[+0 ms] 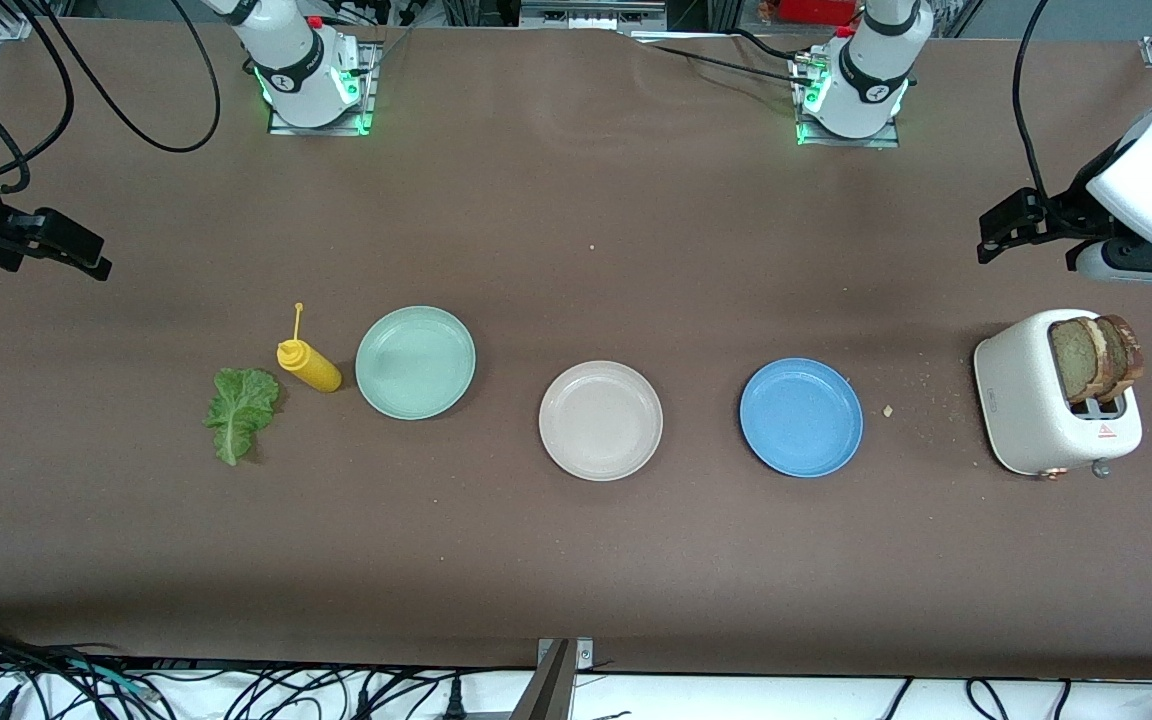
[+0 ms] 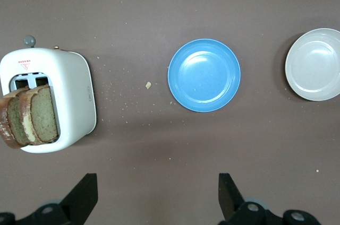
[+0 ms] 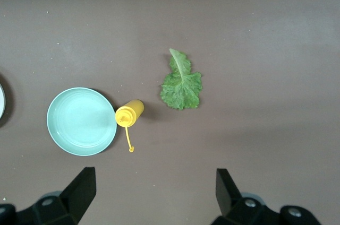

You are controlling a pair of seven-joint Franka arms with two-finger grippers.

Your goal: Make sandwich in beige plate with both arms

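Both hands wide open, nothing held: left hand (image 2: pixel 154 201) over toaster (image 1: pixel 1056 405) end, right hand (image 3: pixel 151 198) over lettuce (image 1: pixel 239 410). Bread slices (image 1: pixel 1096 357) could be crushed or toaster tipped when pulled; beige plate (image 1: pixel 600 420) still bare.

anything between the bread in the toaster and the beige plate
Yes: the blue plate lies on the table between the toaster holding the bread slices and the beige plate. It is low and empty, so bread carried above it should pass.

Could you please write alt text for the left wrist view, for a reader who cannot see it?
The open left gripper hangs over a brown table beside a white toaster holding bread slices. A blue plate and the beige plate both sit empty.
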